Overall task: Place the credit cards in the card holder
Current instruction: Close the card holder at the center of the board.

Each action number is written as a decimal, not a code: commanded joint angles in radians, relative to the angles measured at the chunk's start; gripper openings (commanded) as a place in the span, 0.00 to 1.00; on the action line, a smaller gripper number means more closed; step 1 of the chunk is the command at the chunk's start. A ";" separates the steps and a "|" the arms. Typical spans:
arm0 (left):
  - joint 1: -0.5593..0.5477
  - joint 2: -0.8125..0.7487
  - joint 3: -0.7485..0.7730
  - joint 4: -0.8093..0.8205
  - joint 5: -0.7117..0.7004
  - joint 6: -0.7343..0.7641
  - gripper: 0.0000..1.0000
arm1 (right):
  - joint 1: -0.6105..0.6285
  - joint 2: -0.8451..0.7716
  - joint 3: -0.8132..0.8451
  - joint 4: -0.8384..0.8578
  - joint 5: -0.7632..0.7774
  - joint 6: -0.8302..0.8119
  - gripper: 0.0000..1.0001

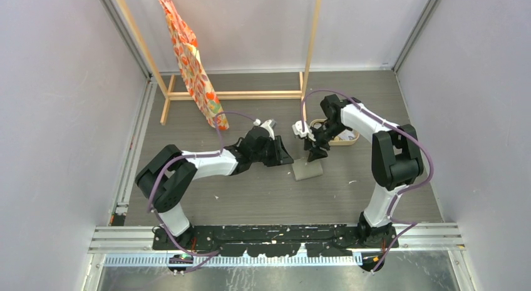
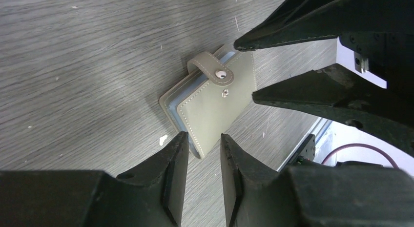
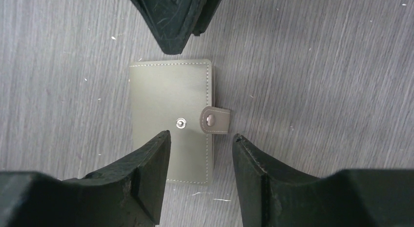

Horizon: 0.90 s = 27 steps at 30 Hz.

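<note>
Card holder: lower edge covered by the right gripper in the right wrist view, near corner behind the left gripper in the left wrist view. Oval tray: largely masked by the right gripper in the top view, contents too small to tell

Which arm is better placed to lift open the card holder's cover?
Probably the right: the right gripper, fingers open, straddles the unfastened strap tab at the card holder's opening edge. The left gripper sits at one end, away from the tab.

Card holder in both wrist views
</note>
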 commanded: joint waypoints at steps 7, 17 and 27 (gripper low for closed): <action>0.006 0.044 0.049 0.042 0.046 -0.012 0.31 | 0.043 0.033 0.014 0.066 0.051 -0.011 0.47; 0.006 0.063 0.051 0.057 0.059 -0.014 0.30 | 0.049 0.040 0.019 0.070 0.060 -0.008 0.30; 0.006 0.056 -0.009 0.245 0.094 -0.053 0.30 | 0.048 0.033 0.030 0.003 0.053 -0.046 0.06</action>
